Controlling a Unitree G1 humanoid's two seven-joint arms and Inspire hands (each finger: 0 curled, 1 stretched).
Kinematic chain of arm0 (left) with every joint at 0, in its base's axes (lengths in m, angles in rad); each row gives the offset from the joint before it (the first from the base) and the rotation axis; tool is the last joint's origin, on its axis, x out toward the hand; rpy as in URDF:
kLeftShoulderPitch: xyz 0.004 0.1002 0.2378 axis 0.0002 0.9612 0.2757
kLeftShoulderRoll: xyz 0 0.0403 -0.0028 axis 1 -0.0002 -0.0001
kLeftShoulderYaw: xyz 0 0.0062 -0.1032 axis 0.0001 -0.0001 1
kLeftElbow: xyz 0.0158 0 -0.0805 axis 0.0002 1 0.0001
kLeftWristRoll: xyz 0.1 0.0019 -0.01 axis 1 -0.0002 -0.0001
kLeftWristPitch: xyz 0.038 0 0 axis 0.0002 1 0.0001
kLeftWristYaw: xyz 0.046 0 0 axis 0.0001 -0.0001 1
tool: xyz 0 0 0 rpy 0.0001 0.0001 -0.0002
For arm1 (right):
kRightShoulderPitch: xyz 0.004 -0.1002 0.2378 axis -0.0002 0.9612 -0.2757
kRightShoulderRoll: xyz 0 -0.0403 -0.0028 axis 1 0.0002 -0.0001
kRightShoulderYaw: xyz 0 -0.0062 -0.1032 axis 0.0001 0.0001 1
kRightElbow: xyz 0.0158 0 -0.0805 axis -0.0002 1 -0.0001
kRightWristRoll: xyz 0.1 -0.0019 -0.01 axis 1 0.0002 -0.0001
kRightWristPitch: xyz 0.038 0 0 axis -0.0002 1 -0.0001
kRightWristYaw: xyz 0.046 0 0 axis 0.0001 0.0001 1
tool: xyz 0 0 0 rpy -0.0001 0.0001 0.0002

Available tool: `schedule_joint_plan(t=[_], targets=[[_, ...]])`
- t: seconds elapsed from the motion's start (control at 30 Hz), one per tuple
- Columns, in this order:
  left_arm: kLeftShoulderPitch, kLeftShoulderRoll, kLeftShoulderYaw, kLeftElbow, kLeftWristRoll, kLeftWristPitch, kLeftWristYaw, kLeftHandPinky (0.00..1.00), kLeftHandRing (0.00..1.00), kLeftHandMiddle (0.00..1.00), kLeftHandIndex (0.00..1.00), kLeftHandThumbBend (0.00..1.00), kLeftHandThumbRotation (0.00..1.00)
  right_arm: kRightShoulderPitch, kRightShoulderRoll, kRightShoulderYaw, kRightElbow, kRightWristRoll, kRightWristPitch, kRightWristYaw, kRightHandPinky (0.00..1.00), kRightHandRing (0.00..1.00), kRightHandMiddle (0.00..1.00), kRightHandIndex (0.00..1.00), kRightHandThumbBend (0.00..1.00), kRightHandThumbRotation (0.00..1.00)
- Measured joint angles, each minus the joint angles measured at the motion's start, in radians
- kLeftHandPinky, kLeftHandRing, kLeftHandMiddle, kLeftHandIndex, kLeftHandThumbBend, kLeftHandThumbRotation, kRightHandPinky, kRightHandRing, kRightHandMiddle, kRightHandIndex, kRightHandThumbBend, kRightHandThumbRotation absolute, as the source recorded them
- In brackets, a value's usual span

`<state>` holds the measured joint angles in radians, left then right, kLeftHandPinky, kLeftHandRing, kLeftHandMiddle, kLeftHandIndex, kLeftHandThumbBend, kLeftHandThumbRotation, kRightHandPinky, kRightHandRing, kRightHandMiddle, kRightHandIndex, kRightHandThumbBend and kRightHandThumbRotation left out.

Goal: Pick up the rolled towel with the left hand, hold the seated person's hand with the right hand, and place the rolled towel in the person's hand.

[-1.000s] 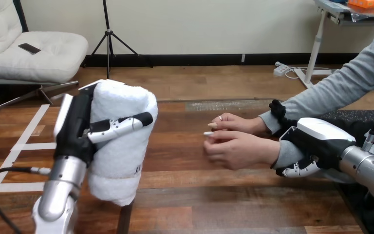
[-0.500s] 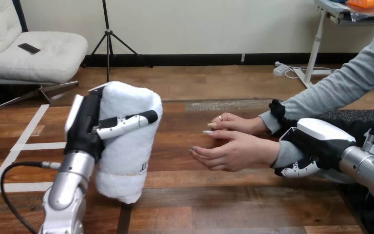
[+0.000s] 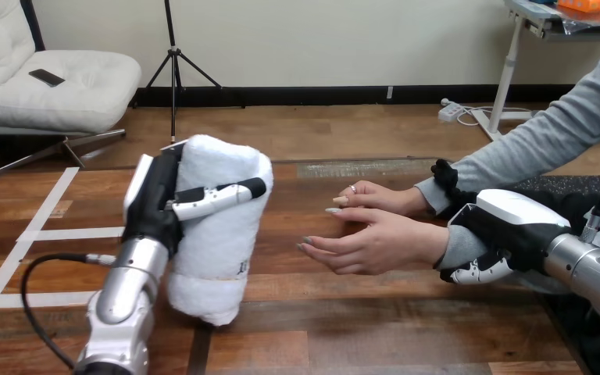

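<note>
1. The wooden table (image 3: 375, 328) spreads across the view in front of me, with the person seated at its right side.
2. The rolled towel (image 3: 223, 242) is up off the table at the view's left. It is held roughly upright, with its top leaning a little to the right. It is white and thick, and its lower end hangs just above the wood.
3. My left arm rises from the bottom edge, and my left hand (image 3: 155, 205) is clamped onto the towel's left flank. The palm is pressed against the roll, and one of its fingers (image 3: 223, 195) lies across the front of it near the top.
4. My right hand (image 3: 516, 223) sits at the view's right, wrapped over the person's grey-sleeved wrist. Its white back is on top, and its fingers (image 3: 473, 273) curl in underneath the sleeve.
5. The person's nearer hand (image 3: 375, 244) reaches out from that wrist above the table. Its palm is turned inward, towards the farther hand, and its fingers are opened out. A gap of bare table lies between the fingertips and the towel.
6. The person's farther hand (image 3: 379, 197) rests just behind the nearer one, loosely curled.
</note>
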<state>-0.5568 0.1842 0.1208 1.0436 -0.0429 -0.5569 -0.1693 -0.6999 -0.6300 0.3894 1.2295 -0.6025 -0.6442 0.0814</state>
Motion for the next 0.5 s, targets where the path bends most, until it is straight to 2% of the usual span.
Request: schedule_joint_plan(t=[0.27, 0.5], targets=[[-0.041, -0.011, -0.011, 0.076, 0.064, -0.036, 0.082, 0.35, 0.39, 0.42, 0.43, 0.59, 0.0, 0.0, 0.0, 0.0, 0.0, 0.0, -0.005, 0.001, 0.26, 0.3, 0.36, 0.36, 0.44, 0.2], [-0.071, -0.014, -0.038, 0.129, 0.148, -0.076, 0.198, 0.36, 0.4, 0.43, 0.43, 0.59, 0.0, 0.0, 0.0, 0.0, -0.001, 0.002, -0.01, 0.003, 0.26, 0.3, 0.36, 0.36, 0.44, 0.2]])
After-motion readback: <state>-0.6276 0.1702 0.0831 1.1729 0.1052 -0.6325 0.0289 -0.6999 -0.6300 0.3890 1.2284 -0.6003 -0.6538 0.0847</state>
